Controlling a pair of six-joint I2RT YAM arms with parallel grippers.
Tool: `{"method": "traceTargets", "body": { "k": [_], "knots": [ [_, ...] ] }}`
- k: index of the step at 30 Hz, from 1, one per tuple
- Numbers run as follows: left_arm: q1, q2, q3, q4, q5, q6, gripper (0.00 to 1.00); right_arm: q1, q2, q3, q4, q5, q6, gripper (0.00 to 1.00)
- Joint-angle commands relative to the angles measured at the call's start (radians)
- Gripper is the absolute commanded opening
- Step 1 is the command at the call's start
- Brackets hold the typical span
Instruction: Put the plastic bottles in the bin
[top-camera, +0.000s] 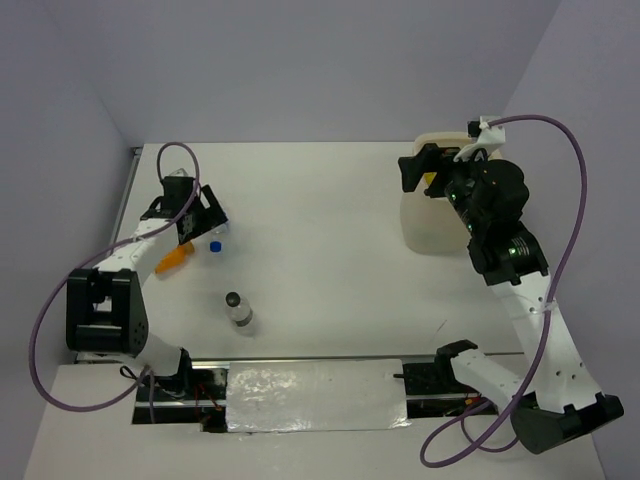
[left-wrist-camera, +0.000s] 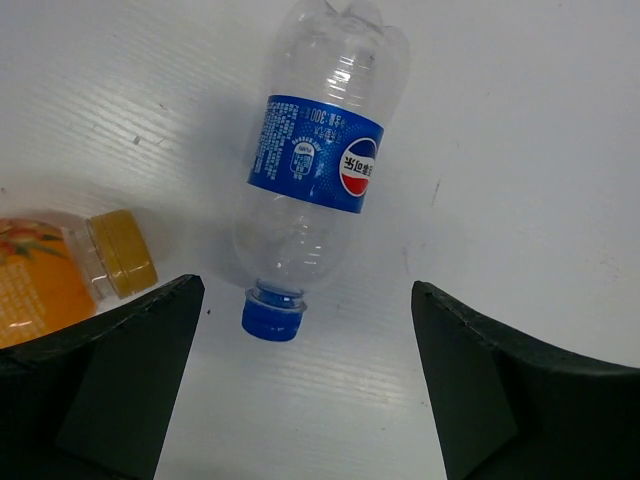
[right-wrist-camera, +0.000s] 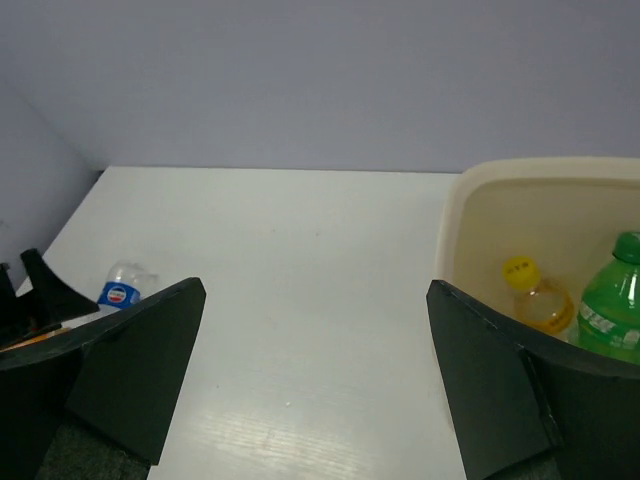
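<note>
Left gripper (left-wrist-camera: 305, 288), jaws apart, over a Pepsi-labelled bottle (left-wrist-camera: 315, 150) by the table (top-camera: 320, 200)'s left edge — right gripper (right-wrist-camera: 316, 287), also spread, at the bin (right-wrist-camera: 455, 220).

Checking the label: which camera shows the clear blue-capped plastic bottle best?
Left wrist: the clear blue-capped plastic bottle fills the frame, label legible. Top external shows only its blue cap; right wrist, the bottle tiny.
</note>
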Motion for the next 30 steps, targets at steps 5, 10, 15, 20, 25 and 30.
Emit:
{"method": "traceTargets", "body": {
  "k": [5,10,15,20,25,30],
  "knots": [
    [-0.043,0.147,0.082,0.031,-0.014,0.031,0.94,0.038,0.043,-0.013,0.045,-0.144,-0.012,1.00],
    [-0.086,0.240,0.141,0.002,-0.045,0.036,0.82,0.051,0.054,-0.066,0.079,-0.187,0.035,1.00],
    [-0.089,0.218,0.139,0.007,-0.024,0.043,0.49,0.081,0.071,-0.105,0.084,-0.195,0.054,1.00],
    [-0.120,0.100,0.116,0.064,0.037,0.125,0.38,0.130,0.109,-0.116,0.084,-0.202,0.060,1.00],
    [-0.186,-0.038,0.067,0.143,0.165,0.224,0.34,0.171,0.158,-0.122,0.137,-0.239,0.106,1.00],
    [-0.348,-0.205,-0.005,0.235,0.290,0.380,0.34,0.212,0.197,-0.151,0.263,-0.302,0.211,1.00]
  ]
}}
